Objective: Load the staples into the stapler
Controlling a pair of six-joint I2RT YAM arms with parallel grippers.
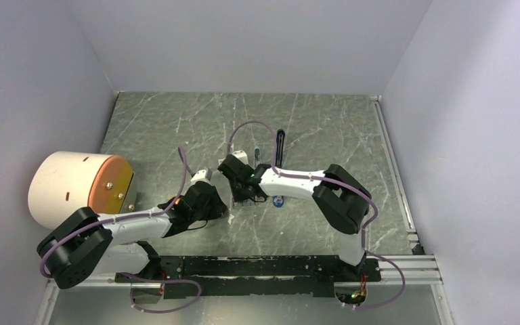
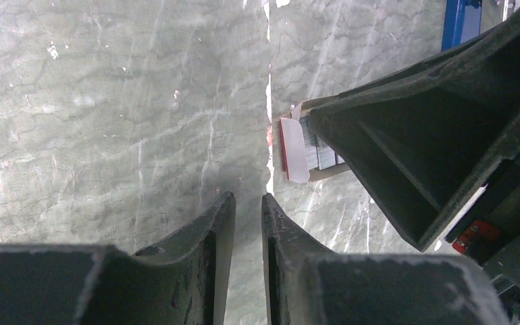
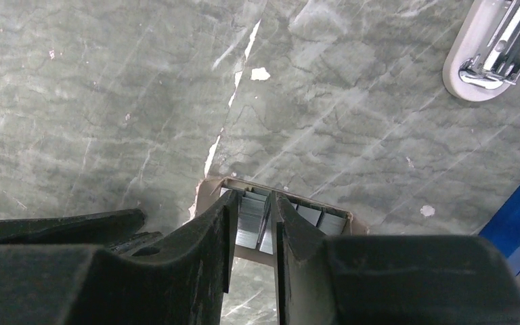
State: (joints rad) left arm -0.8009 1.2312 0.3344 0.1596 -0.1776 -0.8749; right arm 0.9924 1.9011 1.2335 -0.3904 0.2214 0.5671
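Observation:
The staples (image 3: 249, 220) lie as grey strips in a small open red-and-white box (image 2: 294, 150). My right gripper (image 3: 252, 198) reaches into the box with its jaws slightly open around one strip, which tilts against the right finger. In the top view it (image 1: 239, 191) is at the table's middle. The blue stapler (image 3: 518, 217) lies just right of the box, and its black part (image 1: 281, 143) points to the far side. My left gripper (image 2: 248, 200) hovers just left of the box, its jaws almost together with nothing between them.
A pale blue-grey piece (image 3: 477, 68) with metal parts lies beyond the box. A big white cylinder with an orange face (image 1: 74, 186) stands at the left wall. A small orange spot (image 1: 171, 201) shows at the left arm's wrist. A metal rail (image 1: 393, 169) runs along the right edge.

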